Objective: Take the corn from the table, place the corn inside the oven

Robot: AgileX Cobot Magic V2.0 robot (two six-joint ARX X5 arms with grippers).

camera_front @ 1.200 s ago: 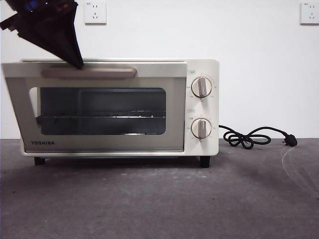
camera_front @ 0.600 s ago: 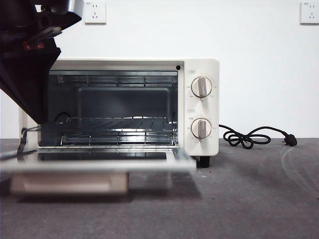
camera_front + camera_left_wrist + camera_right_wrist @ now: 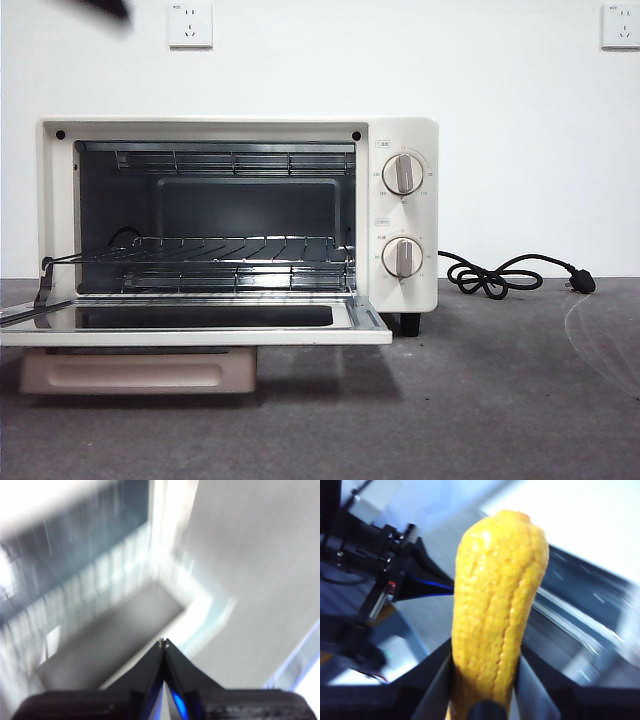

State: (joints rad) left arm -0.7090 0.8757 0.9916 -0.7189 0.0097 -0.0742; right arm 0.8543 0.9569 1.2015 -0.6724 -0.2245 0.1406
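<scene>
Front view gave me the oven (image 3: 240, 215) sitting on the desk (image 3: 480, 400) with its door (image 3: 195, 325) dropped flat and the wire rack (image 3: 215, 250) exposed inside an empty cavity. No corn showed there; only a dark tip of an arm sat at the top left corner.

My right wrist view showed the corn (image 3: 495, 610) clamped at its lower end between the jaws of the right end effector (image 3: 484, 680), cob pointing away from the camera, held in the air rather than lying on the desk. The left end effector (image 3: 163, 642) was up above the open door with its jaws pressed together and nothing between them; the same arm appeared, blurred, beside the corn in the right wrist view.

I judged the step in hand to be carrying the cob into the cavity. To do it well I would come in level over the door, tip first, clear the upper frame, then lay it on the rack well back from the front edge, since a glossy tapered cob could roll out.
</scene>
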